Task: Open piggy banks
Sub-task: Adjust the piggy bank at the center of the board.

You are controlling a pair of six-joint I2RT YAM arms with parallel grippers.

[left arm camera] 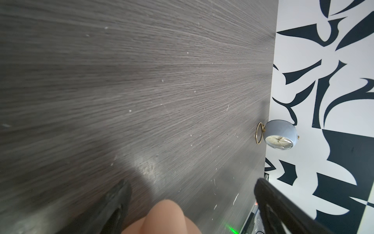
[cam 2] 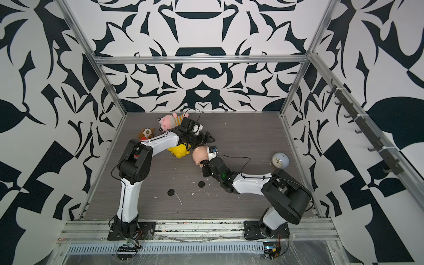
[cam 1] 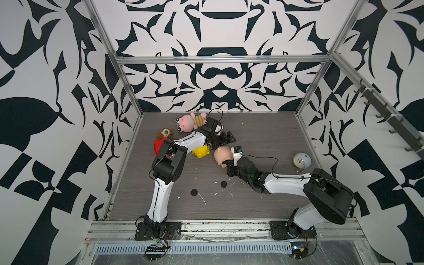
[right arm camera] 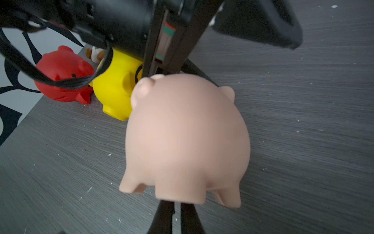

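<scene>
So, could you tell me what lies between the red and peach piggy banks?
The yellow piggy bank lies there, between the red piggy bank and the peach piggy bank; the right wrist view shows it.

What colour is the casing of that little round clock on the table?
Pale grey-blue; the small round desk clock shows best in the left wrist view.

The left arm and right arm pair glossy white link shells with bulky black joint housings and flat black base plates. Black cables trail along them. The left gripper is matte black.
</scene>
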